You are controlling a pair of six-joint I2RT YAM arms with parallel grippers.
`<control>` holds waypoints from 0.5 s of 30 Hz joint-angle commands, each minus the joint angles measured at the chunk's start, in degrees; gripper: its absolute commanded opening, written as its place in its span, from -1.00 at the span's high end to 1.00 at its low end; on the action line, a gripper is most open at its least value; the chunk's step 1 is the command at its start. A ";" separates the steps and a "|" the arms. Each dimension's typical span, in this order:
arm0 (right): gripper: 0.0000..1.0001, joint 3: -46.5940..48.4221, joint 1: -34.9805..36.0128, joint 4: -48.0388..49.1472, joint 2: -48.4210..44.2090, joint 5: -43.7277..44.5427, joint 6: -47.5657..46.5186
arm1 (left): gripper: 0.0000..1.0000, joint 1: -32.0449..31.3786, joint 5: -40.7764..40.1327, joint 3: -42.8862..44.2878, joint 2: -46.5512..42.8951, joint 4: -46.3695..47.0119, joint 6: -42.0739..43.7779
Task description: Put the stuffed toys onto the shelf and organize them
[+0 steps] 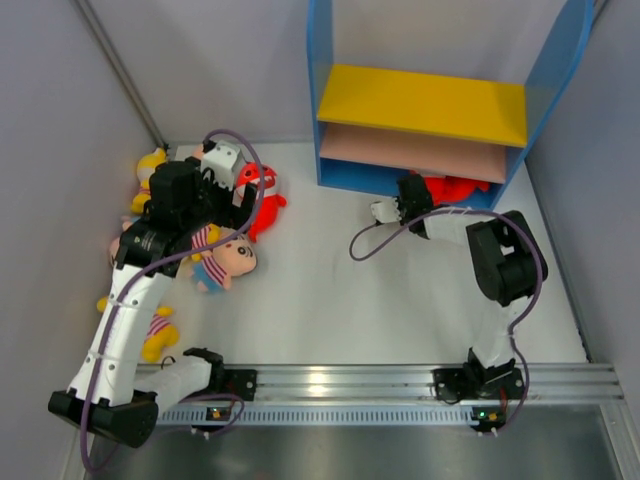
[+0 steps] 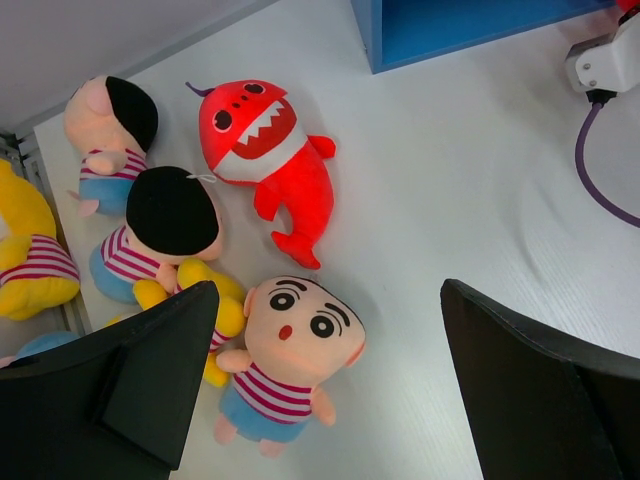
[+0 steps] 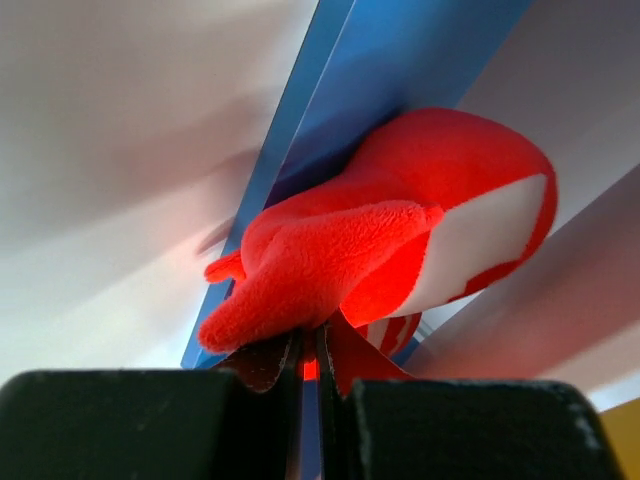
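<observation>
The shelf [image 1: 322, 90] stands at the back, with blue sides, a yellow board and a pinkish board. My right gripper [image 1: 408, 198] reaches into its bottom level, shut on a fin of a red shark [image 3: 400, 230] that lies against the blue panel [image 3: 330, 100]. At the left lie more stuffed toys: a second red shark [image 2: 265, 150], a face-up boy doll [image 2: 290, 350], two more boy dolls [image 2: 165, 225] and yellow figures [image 2: 30, 250]. My left gripper [image 2: 328, 300] hangs open above the face-up boy doll, holding nothing.
Grey walls close in on the left, back and right. A purple cable [image 1: 375, 232] loops from the right wrist over the white table. A yellow figure [image 1: 158, 335] lies near the left arm's lower link. The metal rail [image 1: 400, 385] runs along the near edge.
</observation>
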 commanded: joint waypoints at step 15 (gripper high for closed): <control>1.00 -4.05 5.40 13.65 -3.66 -2.11 -5.98 | -0.98 0.04 -0.03 0.35 -0.15 0.05 -0.50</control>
